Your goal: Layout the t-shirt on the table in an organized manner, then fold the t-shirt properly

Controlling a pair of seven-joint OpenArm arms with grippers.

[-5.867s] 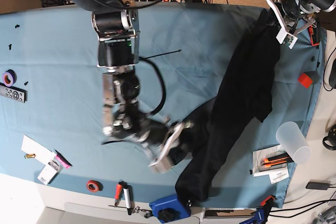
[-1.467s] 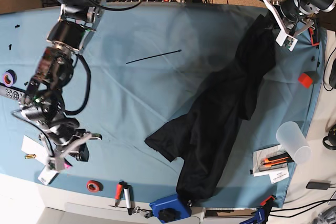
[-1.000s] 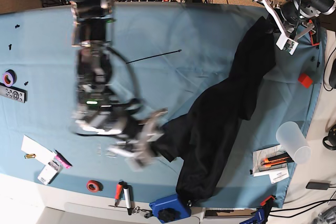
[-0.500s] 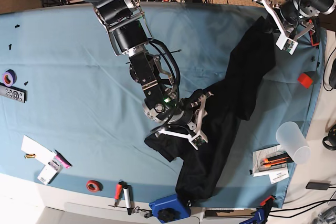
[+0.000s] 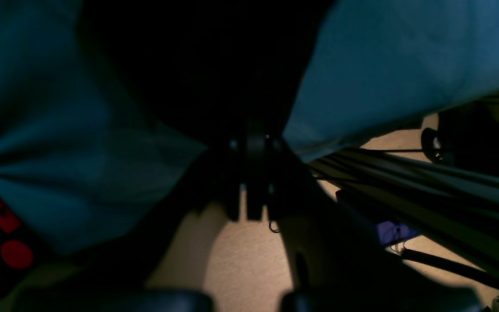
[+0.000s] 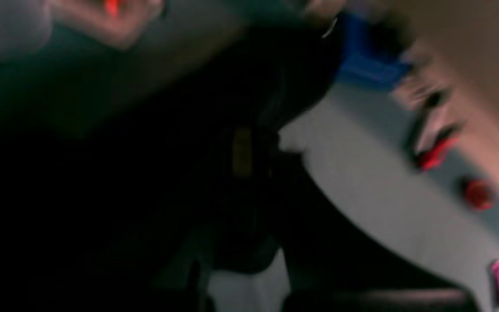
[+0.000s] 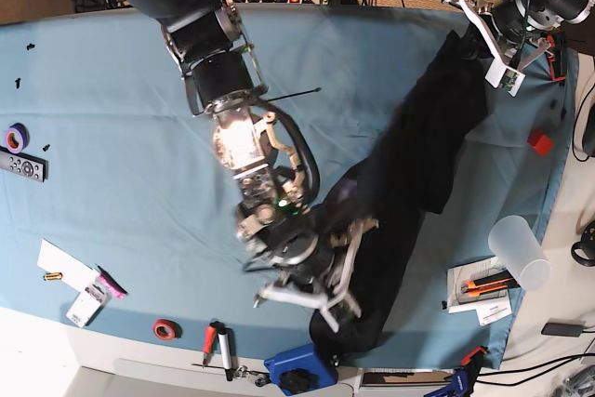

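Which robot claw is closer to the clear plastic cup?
The right claw, low on the black t-shirt, sits left of the cup. The left claw is up at the table's far corner, seemingly farther.

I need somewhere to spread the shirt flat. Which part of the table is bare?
The table's middle-left, between the remote and the right arm, is bare. The right side is crowded: shirt, cup, tools.
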